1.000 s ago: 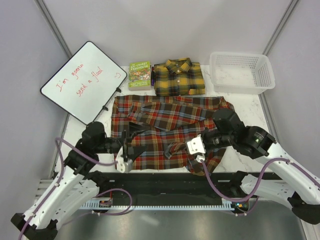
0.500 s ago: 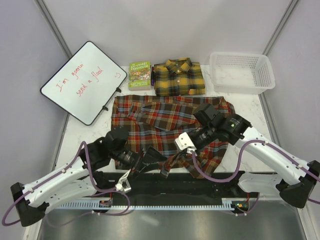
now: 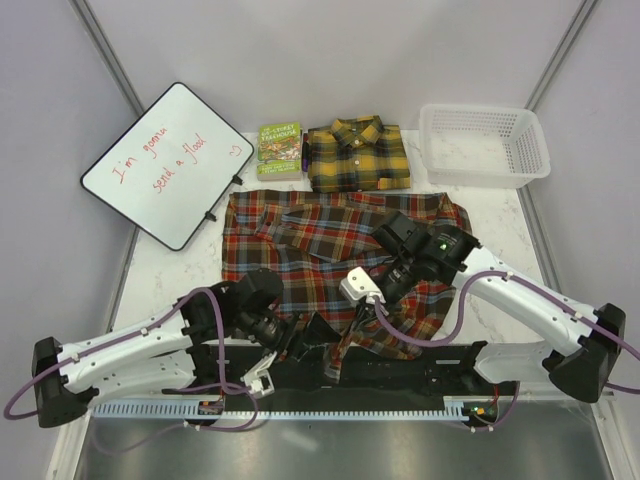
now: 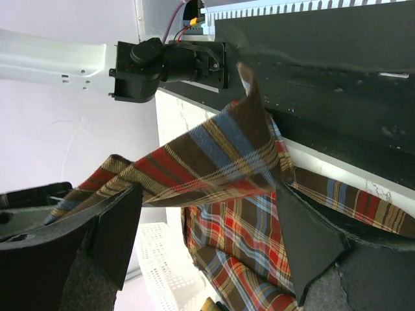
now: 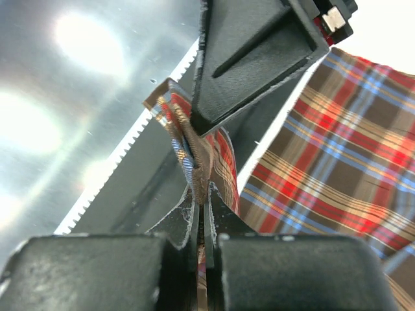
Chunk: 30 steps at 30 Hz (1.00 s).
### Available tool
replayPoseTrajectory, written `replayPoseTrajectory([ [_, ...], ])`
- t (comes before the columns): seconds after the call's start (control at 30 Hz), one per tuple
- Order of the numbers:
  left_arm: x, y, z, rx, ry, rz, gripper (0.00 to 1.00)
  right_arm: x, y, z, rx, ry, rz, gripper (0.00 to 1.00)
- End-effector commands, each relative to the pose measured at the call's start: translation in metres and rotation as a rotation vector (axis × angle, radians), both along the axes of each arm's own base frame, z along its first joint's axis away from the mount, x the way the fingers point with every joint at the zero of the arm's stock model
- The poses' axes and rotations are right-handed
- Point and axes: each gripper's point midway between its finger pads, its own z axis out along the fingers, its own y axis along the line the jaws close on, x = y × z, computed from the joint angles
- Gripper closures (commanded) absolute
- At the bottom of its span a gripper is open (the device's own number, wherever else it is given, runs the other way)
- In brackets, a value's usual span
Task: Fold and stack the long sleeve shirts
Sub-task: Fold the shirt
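Observation:
The red-brown plaid long sleeve shirt (image 3: 320,245) lies spread on the table's middle. A raised strip of it (image 4: 207,162) hangs over the near edge. My right gripper (image 3: 350,316) is shut on the end of that strip (image 5: 193,155), the cloth pinched between its fingertips (image 5: 204,194). My left gripper (image 3: 316,336) is just beside it, open, its wide-set fingers (image 4: 117,233) on either side of the raised cloth without pressing it. The yellow and black long sleeve shirt (image 3: 357,155) lies folded at the back.
A whiteboard (image 3: 165,162) lies at the back left, a small green book (image 3: 280,150) beside the yellow shirt, and a white basket (image 3: 485,145) at the back right. A black strip (image 3: 420,362) runs along the near edge under both grippers.
My left gripper has swung right and toward the near edge, coming up to the held strip. My right gripper has carried the shirt's edge toward the near edge, staying shut.

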Motion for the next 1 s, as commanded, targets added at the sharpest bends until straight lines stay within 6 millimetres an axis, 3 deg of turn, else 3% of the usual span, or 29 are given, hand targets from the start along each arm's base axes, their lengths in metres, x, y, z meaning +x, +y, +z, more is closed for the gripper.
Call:
replayPoseTrajectory([
  [0.0,-0.008,-0.014,0.034,-0.255,-0.493,-0.27,0.11,-0.014,0.01,0.014,0.056,0.106,0.057,1.0],
  [0.3,-0.016,-0.005,0.055,-0.317,-0.496,-0.25,0.11,-0.013,0.013,0.002,0.024,0.161,0.057,1.0],
  [0.77,-0.033,-0.018,0.058,-0.339,-0.513,-0.335,0.1,-0.008,0.022,-0.003,-0.005,0.211,0.051,1.0],
  [0.87,-0.039,-0.021,0.054,-0.334,-0.519,-0.364,0.17,-0.006,0.028,0.0,0.001,0.224,0.057,1.0],
  [0.97,-0.041,-0.024,0.046,-0.303,-0.514,-0.369,0.34,-0.002,0.033,0.002,0.001,0.235,0.057,1.0],
])
